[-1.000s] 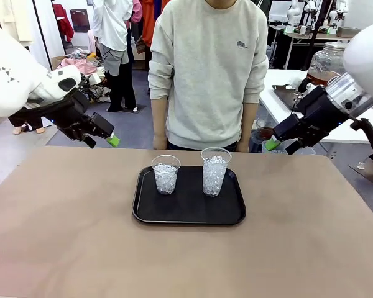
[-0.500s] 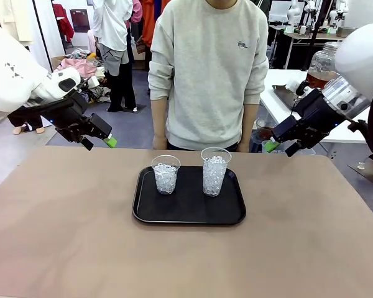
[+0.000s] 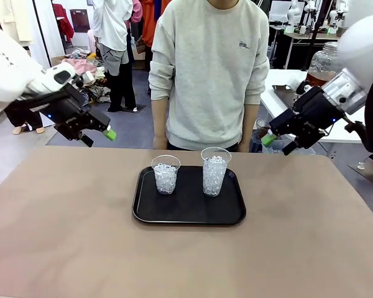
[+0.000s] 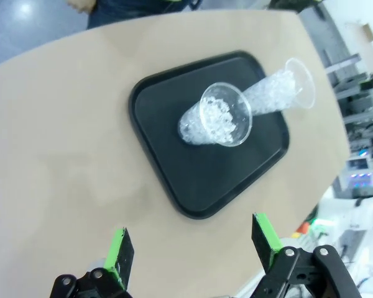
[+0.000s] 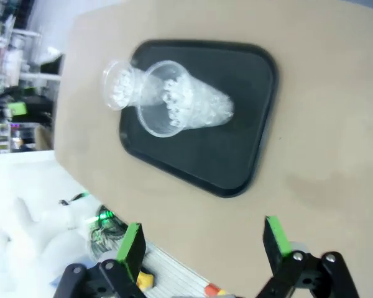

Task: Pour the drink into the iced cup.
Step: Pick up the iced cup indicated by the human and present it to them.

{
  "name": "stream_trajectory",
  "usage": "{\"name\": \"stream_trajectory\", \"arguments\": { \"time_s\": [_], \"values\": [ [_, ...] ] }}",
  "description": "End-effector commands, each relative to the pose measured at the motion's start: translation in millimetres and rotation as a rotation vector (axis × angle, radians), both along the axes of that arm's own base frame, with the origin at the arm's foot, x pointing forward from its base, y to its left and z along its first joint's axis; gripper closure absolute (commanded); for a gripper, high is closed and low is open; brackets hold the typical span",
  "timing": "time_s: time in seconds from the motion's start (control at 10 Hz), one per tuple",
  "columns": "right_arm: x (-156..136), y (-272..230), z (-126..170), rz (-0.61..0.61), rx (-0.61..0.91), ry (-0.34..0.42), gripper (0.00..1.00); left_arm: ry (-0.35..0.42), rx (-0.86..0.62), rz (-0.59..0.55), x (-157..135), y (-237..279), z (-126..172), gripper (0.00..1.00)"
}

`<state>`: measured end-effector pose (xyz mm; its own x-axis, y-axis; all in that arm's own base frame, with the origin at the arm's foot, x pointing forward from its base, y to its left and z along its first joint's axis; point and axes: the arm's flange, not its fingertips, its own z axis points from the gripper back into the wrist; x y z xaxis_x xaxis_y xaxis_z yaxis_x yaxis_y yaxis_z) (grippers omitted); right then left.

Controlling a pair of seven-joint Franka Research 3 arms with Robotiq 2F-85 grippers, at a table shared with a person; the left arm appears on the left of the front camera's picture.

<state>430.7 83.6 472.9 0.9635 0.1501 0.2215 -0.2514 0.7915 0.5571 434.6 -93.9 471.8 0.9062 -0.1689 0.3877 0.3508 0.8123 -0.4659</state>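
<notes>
Front view: fixed on the robot's side, between the arms, looking across the bench (image 3: 62, 236) at the person (image 3: 208, 68) standing at the far edge.
Left wrist view: high above the bench, looking steeply down past the left claw (image 4: 189, 226).
Right wrist view: equally raised, looking down past the right claw (image 5: 203, 226), rolled sideways.
Shared: black tray (image 3: 189, 208), shorter iced cup (image 3: 166, 174), taller iced cup (image 3: 215, 171), surrounding bench top.

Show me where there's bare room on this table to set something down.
The table is bare left of the tray, right of it, and all along the near edge. The tray's near half is free too. Crowded: its far half, where the short cup and the tall cup stand.
</notes>
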Motion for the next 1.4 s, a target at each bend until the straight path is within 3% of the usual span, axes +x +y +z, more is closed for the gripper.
{"name": "stream_trajectory", "arguments": {
  "time_s": [0.0, 0.3, 0.6, 0.9, 1.3],
  "values": [
    [24.9, -18.8, 18.7, -0.085, 0.192, 0.146, 0.0, 0.064, -0.135, 0.058, 18.0, 20.5, 6.3, 0.0],
    [36.4, -44.6, 12.7, -0.095, 0.354, 0.277, 0.0, 0.182, -0.302, 0.067, 30.5, 42.0, -0.5, 0.0],
    [44.9, -63.6, -14.7, -0.094, 0.512, 0.375, 0.0, 0.254, -0.469, 0.065, 40.6, 55.0, -22.8, 0.0],
    [52.5, -73.2, -38.9, -0.087, 0.618, 0.397, 0.0, 0.323, -0.595, 0.079, 49.6, 62.8, -44.3, 0.0],
    [55.3, -71.2, -67.1, -0.027, 0.643, 0.306, 0.0, 0.382, -0.64, 0.012, 60.1, 56.1, -68.8, 0.0]
  ]
}}
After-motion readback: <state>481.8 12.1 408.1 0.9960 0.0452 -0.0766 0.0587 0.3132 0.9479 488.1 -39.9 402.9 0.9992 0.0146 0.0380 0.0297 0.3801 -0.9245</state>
